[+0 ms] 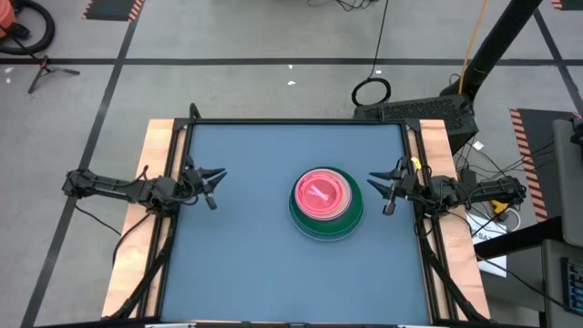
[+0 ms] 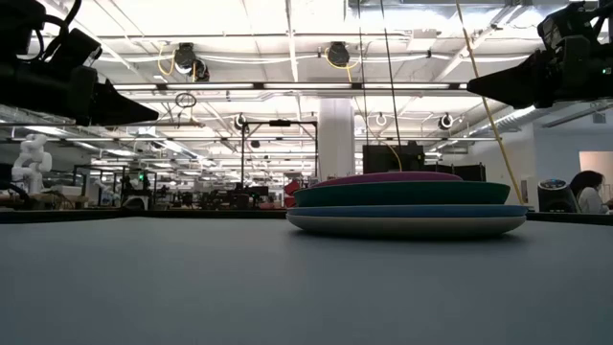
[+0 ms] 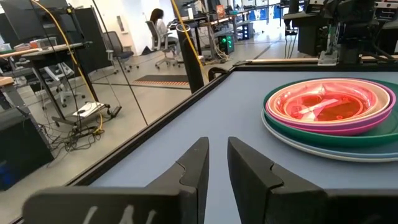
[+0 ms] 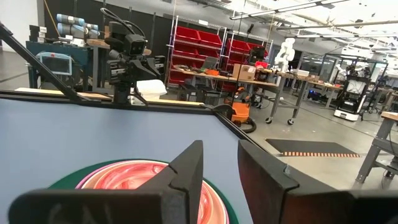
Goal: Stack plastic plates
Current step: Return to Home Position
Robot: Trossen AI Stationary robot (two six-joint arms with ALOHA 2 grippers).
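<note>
One plate stack (image 1: 324, 202) is seen right of the tabletop's (image 1: 255, 273) middle. Left gripper (image 1: 217, 189) and right gripper (image 1: 379, 194) are held ajar, empty

Red bin shelves (image 4: 199, 46) line a workshop with grey floor (image 1: 228, 36) and strip lights (image 2: 287, 86).

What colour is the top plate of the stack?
Top plate: pink, clearest in the high view.

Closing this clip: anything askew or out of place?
Nothing stands out. The plates sit in one level stack on the table; left gripper and right gripper are open, clear of it.
</note>
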